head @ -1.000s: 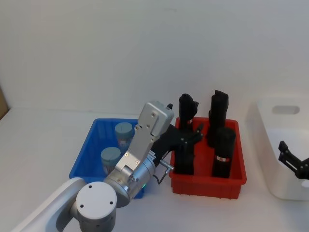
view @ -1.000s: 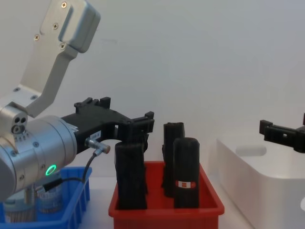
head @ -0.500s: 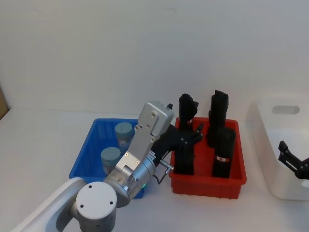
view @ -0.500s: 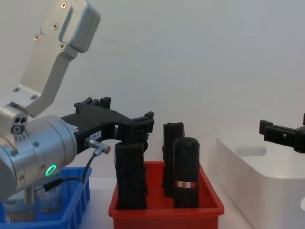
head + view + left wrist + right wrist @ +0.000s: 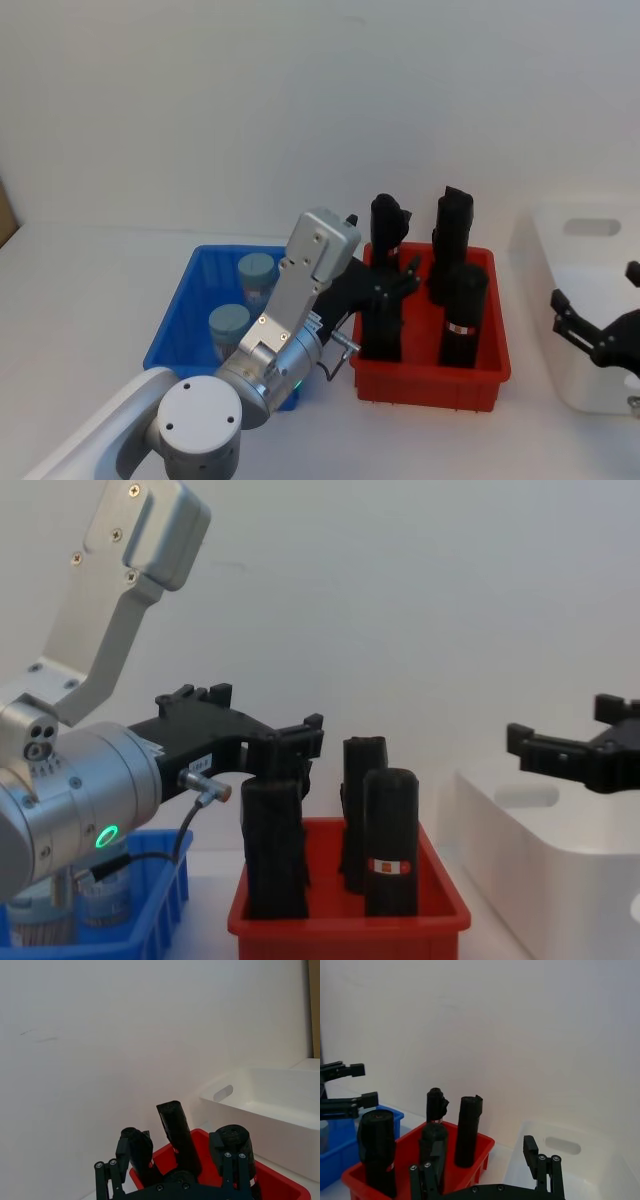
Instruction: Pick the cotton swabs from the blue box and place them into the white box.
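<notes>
- At the left side of the table you find the blue box [image 5: 170, 325], just beside the red bin [image 5: 430, 385].
- Two tubs of the cotton swabs [image 5: 256, 268] stand upright inside the blue box. One is at the far part and the other is nearer to you, and both have their grey-blue lids on.
- Your left gripper [image 5: 403, 278] hangs above the left part of the red bin, near the blue box. Its fingers stand apart and are empty, and they touch no tub.
- Four tall black rolls [image 5: 465, 310] stand in the red bin, which lies between the blue box and the white box [image 5: 590, 215].
- At the right edge you see the white box, well apart from the swabs.
- Your right gripper [image 5: 595, 290] hovers over the near left part of the white box. Its fingers are also spread apart, with nothing between them.
</notes>
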Available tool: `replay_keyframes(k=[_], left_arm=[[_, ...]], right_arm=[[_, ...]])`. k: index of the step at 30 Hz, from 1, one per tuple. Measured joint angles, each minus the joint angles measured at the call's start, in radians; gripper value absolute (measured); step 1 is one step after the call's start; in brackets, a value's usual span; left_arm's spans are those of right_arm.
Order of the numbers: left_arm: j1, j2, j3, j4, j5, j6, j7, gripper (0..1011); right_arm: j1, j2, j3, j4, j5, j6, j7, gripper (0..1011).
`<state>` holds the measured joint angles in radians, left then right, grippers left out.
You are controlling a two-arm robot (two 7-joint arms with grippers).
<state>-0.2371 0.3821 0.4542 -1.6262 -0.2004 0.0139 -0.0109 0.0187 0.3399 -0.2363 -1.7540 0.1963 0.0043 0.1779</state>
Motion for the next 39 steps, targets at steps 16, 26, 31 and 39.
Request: replay_keyframes(k=[16, 26, 31, 39], left_arm=[[0.000, 0.000, 0.000, 0.000, 0.000, 0.000, 0.000, 1003], [0.000, 0.000, 0.000, 0.000, 0.000, 0.000, 0.000, 1003], [0.000, 0.000, 0.000, 0.000, 0.000, 0.000, 0.000, 1003], [0.000, 0.000, 0.000, 0.000, 0.000, 0.000, 0.000, 1003]], right_arm=[[0.103, -0.009, -0.018, 0.047, -0.145, 0.112, 0.185, 1002], [0.192, -0.065, -0.047, 0.117, -0.213, 0.275, 0.240, 1002], [0.232, -0.098, -0.060, 0.158, -0.223, 0.344, 0.245, 1002], [0.300, -0.165, -0.084, 0.246, -0.209, 0.431, 0.229, 1002]])
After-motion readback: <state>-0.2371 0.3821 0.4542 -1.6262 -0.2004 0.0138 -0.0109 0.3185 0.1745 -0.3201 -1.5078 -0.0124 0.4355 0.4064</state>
